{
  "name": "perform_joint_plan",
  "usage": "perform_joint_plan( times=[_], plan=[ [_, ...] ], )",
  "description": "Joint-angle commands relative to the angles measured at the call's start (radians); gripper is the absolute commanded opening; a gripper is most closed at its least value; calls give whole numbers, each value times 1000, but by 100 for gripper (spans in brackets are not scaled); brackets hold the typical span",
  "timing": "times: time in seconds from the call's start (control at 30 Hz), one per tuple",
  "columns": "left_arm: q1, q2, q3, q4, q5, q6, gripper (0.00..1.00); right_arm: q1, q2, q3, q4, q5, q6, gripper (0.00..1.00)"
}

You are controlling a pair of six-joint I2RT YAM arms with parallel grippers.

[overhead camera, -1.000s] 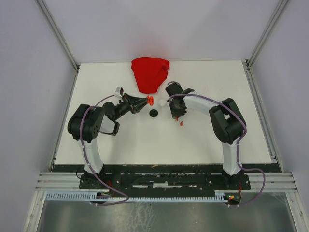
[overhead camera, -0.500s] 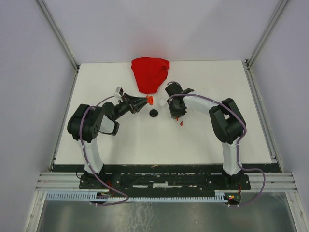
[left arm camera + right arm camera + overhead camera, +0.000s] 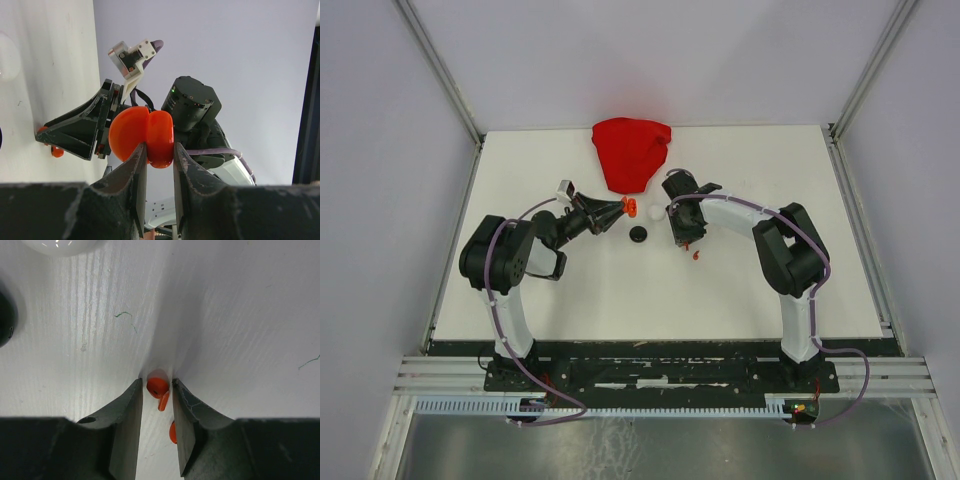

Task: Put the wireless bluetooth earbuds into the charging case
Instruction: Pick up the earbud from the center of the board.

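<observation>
l gripper [image 3: 157, 150] is clamping the red case [image 3: 142, 136], holding it up off the table [image 3: 570, 290]. black case [image 3: 639, 234] is sitting betw the arms. r gripper [image 3: 157, 385] is straddling a red earbud [image 3: 157, 387], jaws close in; can't tell if it's pinching. second red earbud [image 3: 172, 432] is lying just beside.

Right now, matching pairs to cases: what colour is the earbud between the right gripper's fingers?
Orange-red; the earbud shows best in the right wrist view.
</observation>
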Motion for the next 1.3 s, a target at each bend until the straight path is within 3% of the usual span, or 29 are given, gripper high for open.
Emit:
perform_joint_plan(
  times=[0.0, 1.0, 1.27],
  plan=[
    [6, -1, 1, 204, 30, -29, 3, 1, 6, 26, -4, 23, 11, 38],
    [8, -6, -3, 203, 29, -29, 3, 1, 9, 22, -3, 20, 6, 36],
    [8, -5, -3, 205, 30, -29, 3, 1, 6, 22, -3, 23, 6, 23]
  ],
)
